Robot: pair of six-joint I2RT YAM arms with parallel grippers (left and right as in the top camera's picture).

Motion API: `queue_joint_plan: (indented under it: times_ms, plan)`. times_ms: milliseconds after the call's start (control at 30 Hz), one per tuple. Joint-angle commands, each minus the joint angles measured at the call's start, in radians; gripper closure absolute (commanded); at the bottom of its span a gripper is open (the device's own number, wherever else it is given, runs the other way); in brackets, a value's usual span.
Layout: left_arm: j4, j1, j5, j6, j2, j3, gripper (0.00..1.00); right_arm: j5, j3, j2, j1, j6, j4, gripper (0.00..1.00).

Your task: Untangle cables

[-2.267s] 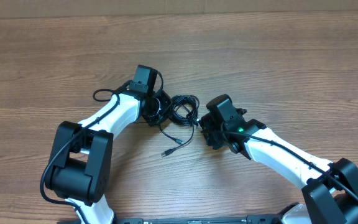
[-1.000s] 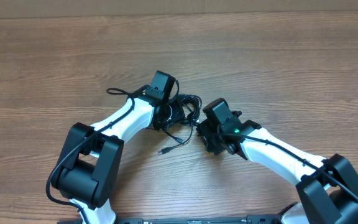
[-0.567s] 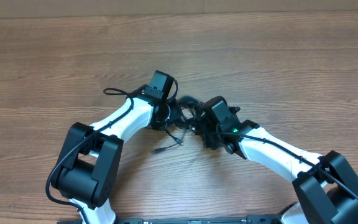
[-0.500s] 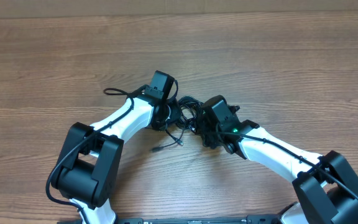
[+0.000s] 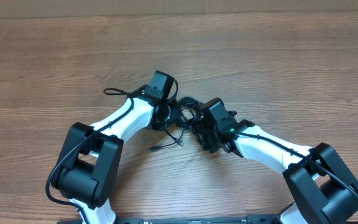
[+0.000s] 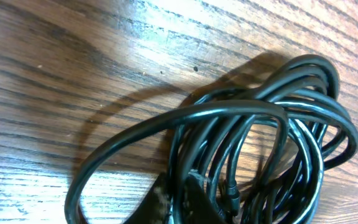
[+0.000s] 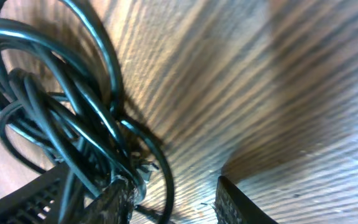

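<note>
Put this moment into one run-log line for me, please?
task: untangle cables | left gripper: shut on cables | right gripper: open, beside cables | plug end: loose on table

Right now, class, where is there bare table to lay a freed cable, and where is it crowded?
Free: the far table beyond the cables, and outside the left arm and right arm. Crowded: between the arms, around the cables and loose plug.
</note>
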Motion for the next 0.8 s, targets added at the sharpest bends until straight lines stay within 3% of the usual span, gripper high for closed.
queue_joint_plan:
  times_ms: [0,233,467,633,767]
  plan:
    - [0.008,-0.007,0.01,-0.004,0.004,0.0,0.95,-0.005,0.009,0.012,0.006,0.006,0.029,0.59]
    - [0.008,-0.006,0.035,-0.003,0.004,0.0,0.96,-0.001,0.009,0.013,0.007,0.061,0.068,0.76]
    - [0.008,-0.006,0.035,-0.003,0.004,0.0,0.96,-0.001,0.009,0.013,0.006,0.057,-0.013,0.79]
    - [0.009,-0.006,0.035,-0.003,0.004,0.0,0.96,-0.024,0.009,0.013,0.006,0.058,-0.007,0.91]
    - [0.009,-0.006,0.034,-0.003,0.004,0.0,0.96,-0.066,0.009,0.013,0.006,0.058,-0.005,0.87]
